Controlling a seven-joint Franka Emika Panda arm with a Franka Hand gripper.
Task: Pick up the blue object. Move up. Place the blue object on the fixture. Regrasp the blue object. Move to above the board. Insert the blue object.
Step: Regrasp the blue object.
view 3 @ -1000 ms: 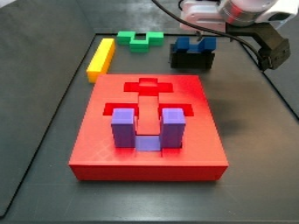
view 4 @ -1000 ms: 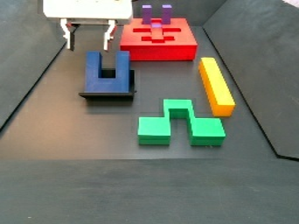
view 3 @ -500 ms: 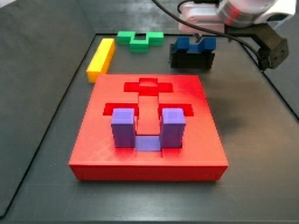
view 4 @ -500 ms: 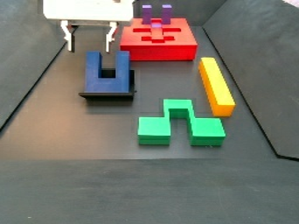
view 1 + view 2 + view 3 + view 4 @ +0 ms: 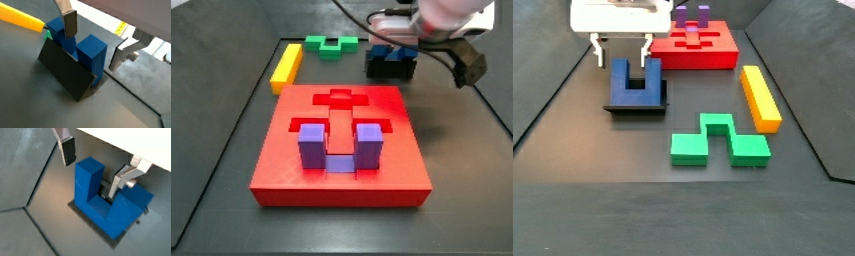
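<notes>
Items, left to right in a side view.

Gripper (image 5: 621, 50): hangs low over the fixture, fingers spread wide, nothing held. In both wrist views the fingers (image 5: 69, 24) (image 5: 67, 151) straddle one prong of the block, one plate outside it and the other down in the notch, neither pad yet visibly touching.

Blue object (image 5: 636, 80): U-shaped, seated on the fixture (image 5: 633, 106), prongs pointing up. In a wrist view the prongs (image 5: 91, 50) stand up above the black holder (image 5: 63, 70).

Board (image 5: 714, 56): red slab just beyond the fixture; a purple block (image 5: 703, 10) stands on it. In a side view the cross-shaped recess (image 5: 339, 100) lies bare.

Green block (image 5: 718, 138): on the floor, near, well apart from the gripper.

Yellow bar (image 5: 759, 97): on the floor, beside the board's near corner.

Step judged: regrasp, closure pending.

Risks:
- Uneven closing may push the block sideways in the fixture before both pads bear, leaving it skewed.
- A grip on one prong only may let the block pivot on lifting.
- A tilted block would likely jam at the recess.
</notes>
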